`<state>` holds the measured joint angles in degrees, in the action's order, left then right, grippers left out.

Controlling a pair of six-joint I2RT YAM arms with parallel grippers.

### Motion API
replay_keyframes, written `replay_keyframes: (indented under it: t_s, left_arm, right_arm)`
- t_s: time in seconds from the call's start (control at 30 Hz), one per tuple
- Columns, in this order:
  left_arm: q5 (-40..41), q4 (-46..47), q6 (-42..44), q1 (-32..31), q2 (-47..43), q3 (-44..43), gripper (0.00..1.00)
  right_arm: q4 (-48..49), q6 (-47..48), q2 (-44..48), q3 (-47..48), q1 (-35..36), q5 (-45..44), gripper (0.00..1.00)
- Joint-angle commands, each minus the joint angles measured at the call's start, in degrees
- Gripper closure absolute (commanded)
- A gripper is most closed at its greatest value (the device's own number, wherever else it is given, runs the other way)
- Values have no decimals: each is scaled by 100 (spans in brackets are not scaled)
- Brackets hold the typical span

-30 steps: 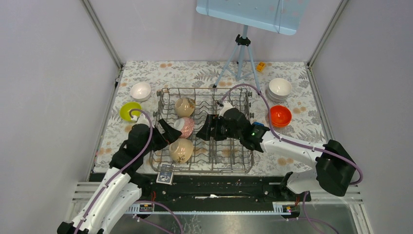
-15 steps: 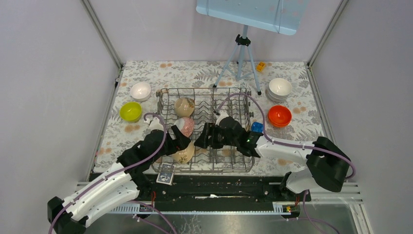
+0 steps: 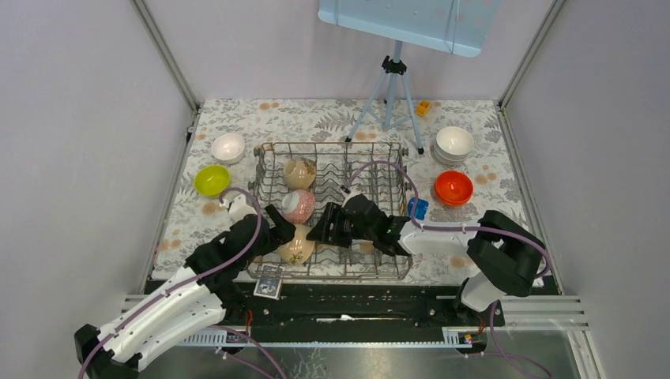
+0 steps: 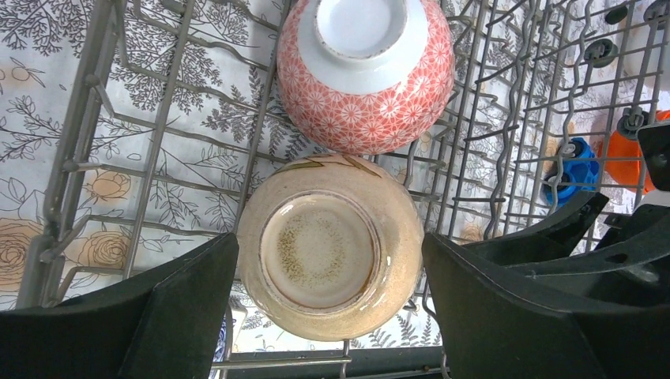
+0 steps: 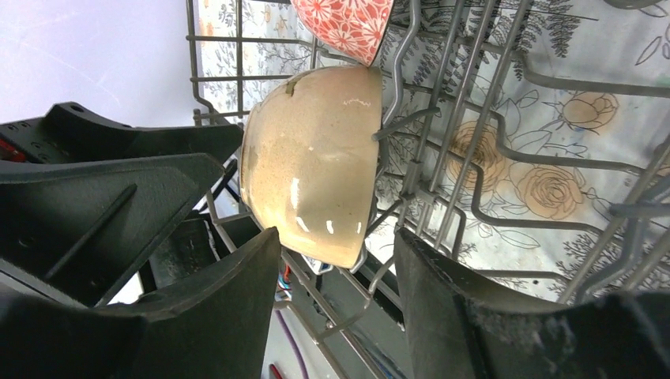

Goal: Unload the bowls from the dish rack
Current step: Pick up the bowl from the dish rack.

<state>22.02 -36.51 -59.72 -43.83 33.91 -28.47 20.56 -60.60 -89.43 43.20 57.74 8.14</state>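
Left end effector (image 4: pixel 328 268) is open wide at the near left corner of the dish rack (image 3: pixel 332 144). From where I sit, its two fingers (image 4: pixel 182 316) flank a beige bowl (image 4: pixel 328 268) that lies on its side among the tines, foot ring towards the wrist camera. The fingers sit just beside the bowl's sides; I cannot tell whether they touch it.

Coming in over the middle of the rack's near half, the right end effector (image 5: pixel 336 245) points at the same bowl from its other side. Its jaws are parted with nothing between them, and the bowl's rounded wall lies just past the fingertips.

Next bowl back in the rack's left column is a red-patterned bowl (image 3: pixel 298 204), touching the beige one, and behind it stands a second beige bowl (image 3: pixel 299 172).

Left of the rack on the flowered surface (image 3: pixel 316 118) I see a lime bowl (image 3: pixel 212 180) and, farther back, a white bowl (image 3: pixel 228 147). Right of the rack are a blue block (image 3: pixel 418 208), an orange-red bowl (image 3: pixel 453 187) and a white stack (image 3: pixel 454 142). Behind the rack stands a tripod (image 3: pixel 391 87).
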Motion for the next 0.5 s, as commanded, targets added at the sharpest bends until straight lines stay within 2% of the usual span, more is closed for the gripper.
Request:
replay_keyframes:
  t_s: [0.0, 0.2, 0.47]
  left_arm:
    - [274, -27, -254, -19, -125, 78, 10]
    - [394, -137, -472, -14, -263, 187, 12]
    - [414, -219, -606, -20, -248, 253, 13]
  right_arm:
    - [610, -482, -139, -20, 43, 59, 39]
    - [825, -651, -303, -46, 45, 148, 44]
    - [1047, -837, -467, -163, 45, 300, 44]
